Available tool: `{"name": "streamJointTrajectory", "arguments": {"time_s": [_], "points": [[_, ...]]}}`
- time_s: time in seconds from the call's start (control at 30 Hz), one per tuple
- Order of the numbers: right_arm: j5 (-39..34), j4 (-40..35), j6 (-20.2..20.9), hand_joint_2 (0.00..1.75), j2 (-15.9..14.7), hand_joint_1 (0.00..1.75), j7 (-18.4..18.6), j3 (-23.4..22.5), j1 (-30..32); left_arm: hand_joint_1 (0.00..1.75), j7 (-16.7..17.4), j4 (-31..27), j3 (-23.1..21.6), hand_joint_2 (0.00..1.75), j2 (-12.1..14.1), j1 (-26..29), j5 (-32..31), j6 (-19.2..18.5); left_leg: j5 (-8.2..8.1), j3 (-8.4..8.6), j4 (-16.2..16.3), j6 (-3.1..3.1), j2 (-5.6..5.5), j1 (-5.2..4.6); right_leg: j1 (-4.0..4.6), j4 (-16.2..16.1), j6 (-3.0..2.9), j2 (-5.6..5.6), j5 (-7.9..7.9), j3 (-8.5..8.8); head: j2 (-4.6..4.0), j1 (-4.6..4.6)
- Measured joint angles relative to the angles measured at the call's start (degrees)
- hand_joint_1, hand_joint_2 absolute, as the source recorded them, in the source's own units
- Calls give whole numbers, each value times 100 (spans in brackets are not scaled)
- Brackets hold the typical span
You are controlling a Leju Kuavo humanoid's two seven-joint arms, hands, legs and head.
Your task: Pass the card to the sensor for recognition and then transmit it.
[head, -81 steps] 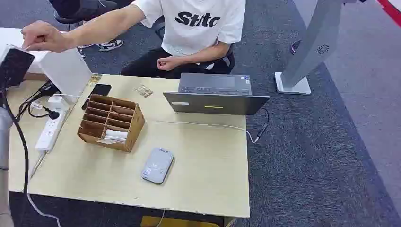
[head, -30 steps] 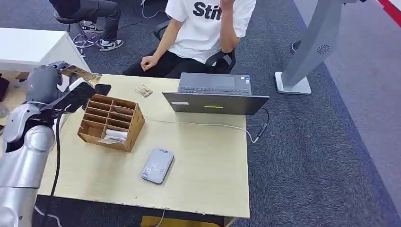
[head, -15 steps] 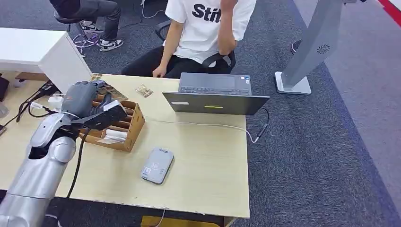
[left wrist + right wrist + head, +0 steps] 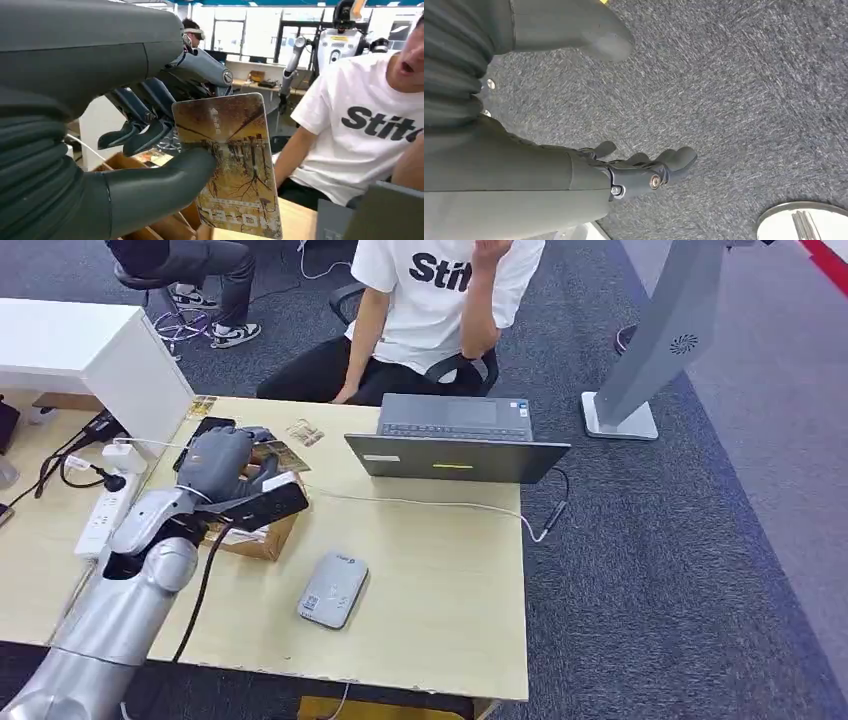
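Power strip: white, lies at the far left of the table, with dark cables running to it.
Left arm: silver, comes in from the near left and reaches up over the table's left half.
Left hand: hovers over the cardboard organizer, hiding most of it. In the left wrist view the thick thumb presses the card against the dark fingers behind it, so the hand holds the card.
Card: a yellow-brown hotel card with a picture of trees, pinched near one edge, most of its face free. In the head view its corner sticks out just to the far right of the hand, above the organizer.
Phone: dark, flat on the table just beyond the left hand.
Loose cards: lie flat on the far part of the table, left of the laptop.
Sensor: a grey flat reader, lies near the table's near edge, to the near right of the organizer and apart from the hand and card.
Laptop: grey, open, at the far edge right of centre, a white cable trailing along the table below it.
Person: in a white printed T-shirt, sits beyond the table behind the laptop.
Right hand: hangs over grey carpet, fingers loosely apart and holding nothing.
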Motion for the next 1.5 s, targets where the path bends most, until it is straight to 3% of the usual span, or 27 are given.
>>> {"name": "streamJointTrajectory", "arguments": {"time_s": [0.73, 1.1, 1.5], "points": [[179, 0, -7, 175, 0, 0, -13, 0, -5, 175, -29, 905, -499, 175, -431, 0, 114, -144, -2, -2, -1, 3, 0, 0, 0, 0, 0, -1, -1, -2, 0, -2], [339, -7, -68, 175, -7, 0, -15, 11, -48, 175, -138, 1510, -691, 175, -424, -24, 313, -577, -1, -2, -1, 2, -1, 1, 1, 0, 0, -2, -1, -2, 0, -2], [555, -2, -105, 175, -7, 0, 160, 50, -127, 175, -435, 1965, -1071, 175, -273, -183, 738, -1457, -1, -2, -2, 2, -2, 1, 1, 1, 0, -3, -1, -2, 0, 0]]}}
